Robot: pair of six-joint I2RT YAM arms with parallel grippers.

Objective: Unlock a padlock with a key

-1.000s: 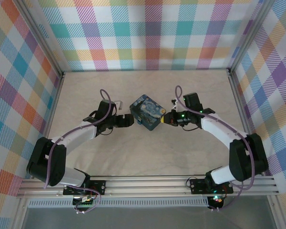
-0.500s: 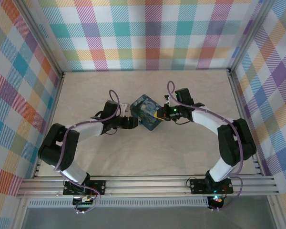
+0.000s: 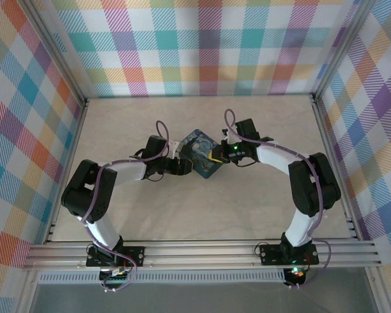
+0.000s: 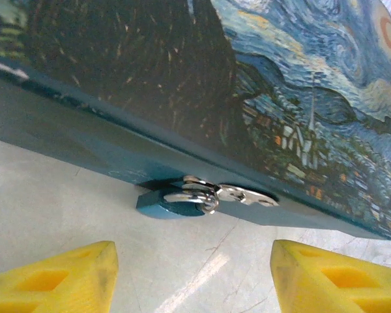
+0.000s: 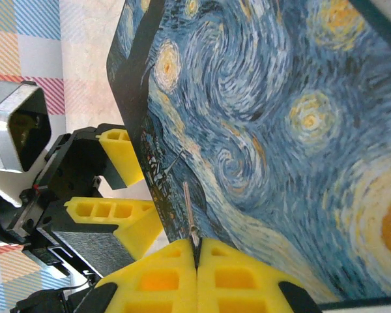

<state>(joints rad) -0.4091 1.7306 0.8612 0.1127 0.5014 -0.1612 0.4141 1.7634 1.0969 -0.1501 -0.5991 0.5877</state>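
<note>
The tiny blue padlock (image 4: 171, 202) hangs against the front wall of the starry-night box (image 4: 260, 72), its silvery shackle (image 4: 197, 193) through the box's hasp (image 4: 249, 194). My left gripper (image 4: 194, 279) is open, its yellow fingertips (image 4: 55, 279) spread on either side, a short way in front of the padlock. My right gripper (image 5: 197, 253) is shut on the key (image 5: 189, 212), whose thin silvery blade sticks out over the painted lid (image 5: 280, 117). From above, the left gripper (image 3: 181, 167) and right gripper (image 3: 216, 155) flank the box (image 3: 199, 151).
The box sits mid-table on the pale marble surface (image 3: 202, 208). The left gripper's yellow fingers (image 5: 120, 156) show beyond the box's edge in the right wrist view. Checked walls (image 3: 202, 45) and metal frame rails (image 3: 202, 254) bound the workspace.
Both grippers have moved inward to the box: the left one closed in on its front left side, the right one slid over the lid's right edge with the key.
</note>
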